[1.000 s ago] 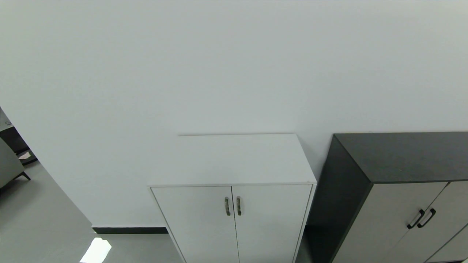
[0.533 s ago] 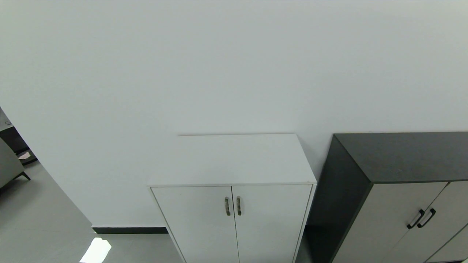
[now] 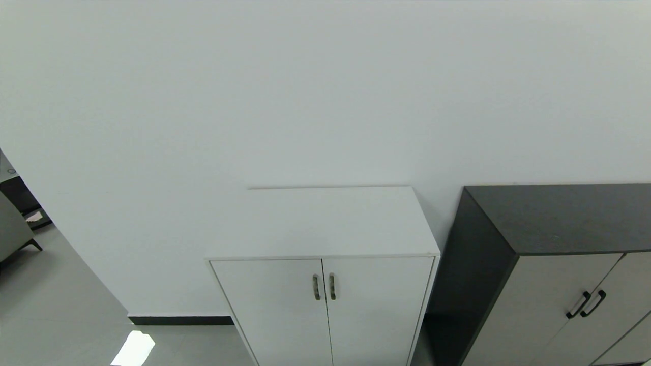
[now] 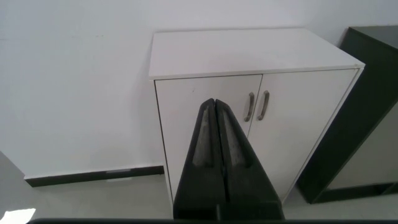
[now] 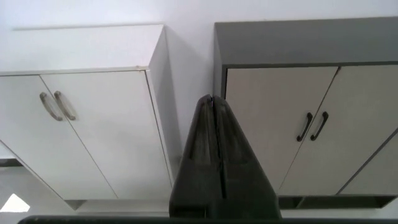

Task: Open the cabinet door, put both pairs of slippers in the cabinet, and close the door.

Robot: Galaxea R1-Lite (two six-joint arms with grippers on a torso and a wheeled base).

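A white cabinet (image 3: 325, 229) stands against the wall, both its doors closed, with two metal handles (image 3: 324, 287) at the middle seam. The same cabinet (image 4: 261, 68) faces my left gripper (image 4: 215, 102), which is shut with nothing in it and held some way back from the doors. My right gripper (image 5: 212, 99) is shut and empty, pointing at the gap between the white cabinet (image 5: 87, 93) and the dark one.
A dark cabinet (image 3: 554, 239) with grey doors and black handles (image 3: 586, 304) stands right beside the white one; it appears as the dark cabinet (image 5: 298, 81) in the right wrist view. Open grey floor (image 3: 56, 315) lies to the left, with a chair (image 3: 12, 231) at the edge.
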